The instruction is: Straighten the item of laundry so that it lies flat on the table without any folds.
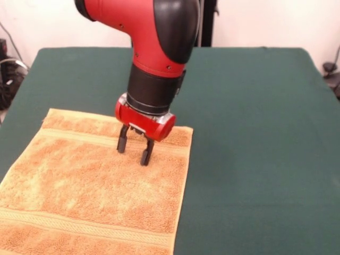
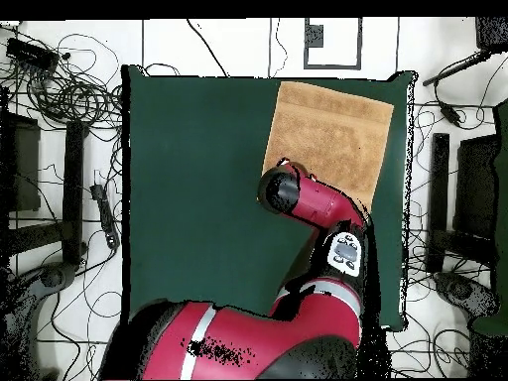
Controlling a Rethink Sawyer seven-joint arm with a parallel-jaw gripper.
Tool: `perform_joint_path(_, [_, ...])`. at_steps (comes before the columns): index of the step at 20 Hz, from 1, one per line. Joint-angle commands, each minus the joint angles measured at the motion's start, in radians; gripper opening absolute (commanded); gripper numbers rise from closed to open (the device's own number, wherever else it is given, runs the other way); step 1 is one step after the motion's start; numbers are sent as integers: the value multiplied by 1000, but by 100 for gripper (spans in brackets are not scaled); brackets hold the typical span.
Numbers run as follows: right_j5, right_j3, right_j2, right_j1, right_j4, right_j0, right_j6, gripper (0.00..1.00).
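The golden-orange towel [image 1: 95, 186] lies spread flat on the green table [image 1: 255, 133], at the front left in the front view, with woven bands near its far and near edges. In the overhead view the towel [image 2: 332, 134] sits at the table's [image 2: 198, 198] top right corner. My gripper [image 1: 134, 151] hangs over the towel's far right part, its two black fingers [image 1: 122, 144] apart and empty, tips just above or touching the cloth. From overhead, the arm hides the gripper.
Cables and stands crowd the floor on both sides of the table in the overhead view. The red arm [image 2: 317, 203] covers the towel's lower edge there.
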Motion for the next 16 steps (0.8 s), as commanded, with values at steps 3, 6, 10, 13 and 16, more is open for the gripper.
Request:
perform_joint_path(3, [38, 187, 133, 77, 71, 62, 266, 100])
perform_joint_path(6, [29, 206, 144, 64, 75, 53, 255, 100])
perform_joint_path(10, [8, 235, 169, 47, 77, 39, 246, 100])
perform_joint_path(13, [-5, 247, 176, 45, 79, 40, 243, 100])
perform_joint_path(16, [-5, 253, 176, 43, 83, 47, 240, 100])
